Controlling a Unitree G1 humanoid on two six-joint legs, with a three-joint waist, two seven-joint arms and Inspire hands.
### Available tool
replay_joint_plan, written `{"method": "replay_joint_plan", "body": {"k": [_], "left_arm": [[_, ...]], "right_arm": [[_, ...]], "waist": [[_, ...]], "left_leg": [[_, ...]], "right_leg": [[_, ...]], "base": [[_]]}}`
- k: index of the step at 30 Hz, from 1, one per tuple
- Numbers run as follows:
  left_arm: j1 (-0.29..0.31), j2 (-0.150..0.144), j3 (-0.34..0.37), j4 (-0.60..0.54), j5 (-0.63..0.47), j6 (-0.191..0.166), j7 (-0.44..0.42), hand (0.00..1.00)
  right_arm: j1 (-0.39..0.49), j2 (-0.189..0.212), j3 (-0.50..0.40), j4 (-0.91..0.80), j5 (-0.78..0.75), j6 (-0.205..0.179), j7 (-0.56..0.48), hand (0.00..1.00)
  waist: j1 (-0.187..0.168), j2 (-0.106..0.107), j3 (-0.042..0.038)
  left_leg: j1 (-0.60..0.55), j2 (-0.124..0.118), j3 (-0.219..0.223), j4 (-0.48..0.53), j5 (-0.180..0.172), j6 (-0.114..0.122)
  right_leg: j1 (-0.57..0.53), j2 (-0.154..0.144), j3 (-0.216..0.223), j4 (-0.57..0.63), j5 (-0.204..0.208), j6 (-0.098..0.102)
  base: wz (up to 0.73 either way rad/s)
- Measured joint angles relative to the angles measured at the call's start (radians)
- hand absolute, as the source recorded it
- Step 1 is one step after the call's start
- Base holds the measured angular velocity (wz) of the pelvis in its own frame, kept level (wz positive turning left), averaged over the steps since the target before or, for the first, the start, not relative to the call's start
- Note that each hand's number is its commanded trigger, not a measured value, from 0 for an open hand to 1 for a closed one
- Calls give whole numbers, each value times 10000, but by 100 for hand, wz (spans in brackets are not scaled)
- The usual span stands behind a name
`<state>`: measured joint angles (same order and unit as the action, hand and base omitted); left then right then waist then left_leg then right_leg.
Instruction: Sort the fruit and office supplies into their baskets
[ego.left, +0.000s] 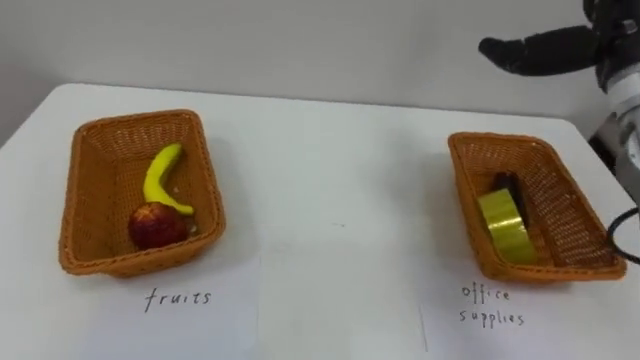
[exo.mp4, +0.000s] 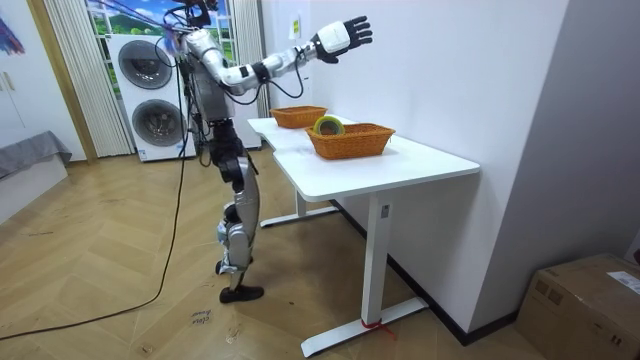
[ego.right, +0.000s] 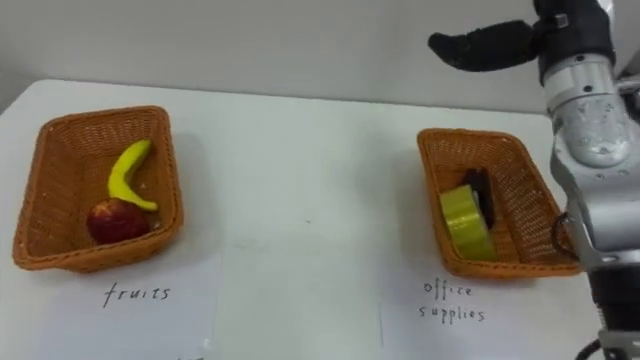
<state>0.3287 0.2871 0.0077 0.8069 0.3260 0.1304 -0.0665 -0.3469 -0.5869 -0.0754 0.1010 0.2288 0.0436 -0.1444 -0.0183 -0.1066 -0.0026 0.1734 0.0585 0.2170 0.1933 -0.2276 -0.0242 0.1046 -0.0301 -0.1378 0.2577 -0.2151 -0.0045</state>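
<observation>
Paper labels (ego.left: 180, 297) at six o'clock front the baskets: banana (ego.left: 163, 178) and apple (ego.left: 155, 225) lie in the fruit basket (ego.left: 90, 190) at nine o'clock, yellow tape roll (ego.left: 503, 225) in the supplies basket (ego.left: 565, 200) at three o'clock, so sorting looks done, and the empty right hand (ego.left: 535, 50), fingers straight at one o'clock, need only retract.

White counter (exo.mp4: 425, 165), white legs, against plain white wall (exo.mp4: 450, 70) beyond the fingers (exo.mp4: 356, 27). Herringbone wood floor (exo.mp4: 100, 270). Two stacked washing machines (exo.mp4: 150, 90) and pale curtain (exo.mp4: 70, 80) well behind the fingers. Also cardboard box (exo.mp4: 585, 300) on floor by wall.
</observation>
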Motion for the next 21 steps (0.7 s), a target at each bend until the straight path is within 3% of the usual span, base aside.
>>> {"method": "replay_joint_plan", "body": {"k": [3,5,7,10,17,21], "left_arm": [[-62,-8,77,191,-63,-249,222,0],[-44,-6,83,283,-173,-294,424,0],[-28,-9,86,295,-196,-300,572,0],[-6,-21,119,295,-197,-501,697,0],[162,-58,298,359,-337,-679,1093,0],[203,-75,319,685,-317,-938,1298,0]], "right_arm": [[132,-6,-573,63,304,-28,-437,0],[245,-6,-846,64,676,-83,-783,0],[535,-6,-1265,41,998,-215,-1151,0],[1010,-5,-1989,21,1289,-333,-1581,0],[2089,-4,-3332,-162,2406,-660,-2836,0],[3285,16,-3915,-120,3255,-1035,-3436,0]], "waist": [[-303,45,31],[-405,78,36],[-722,84,43],[-879,79,8],[-1254,173,-37],[-1420,160,42]], "left_leg": [[140,84,252,-111,-21,-41],[232,173,464,-117,-59,-102],[261,248,601,-114,-88,-152],[266,344,865,-100,-131,-227],[326,389,1074,-101,-149,-257],[415,378,1076,-117,-149,-257]], "right_leg": [[-22,73,24,-1,48,-47],[-40,182,215,-15,94,-92],[-55,271,311,-63,126,-141],[-176,404,539,-51,149,-179],[-348,461,562,2,159,-198],[-273,460,584,-38,158,-200]], "base": [[-29],[-37],[-21],[-24],[-20],[-2]]}}
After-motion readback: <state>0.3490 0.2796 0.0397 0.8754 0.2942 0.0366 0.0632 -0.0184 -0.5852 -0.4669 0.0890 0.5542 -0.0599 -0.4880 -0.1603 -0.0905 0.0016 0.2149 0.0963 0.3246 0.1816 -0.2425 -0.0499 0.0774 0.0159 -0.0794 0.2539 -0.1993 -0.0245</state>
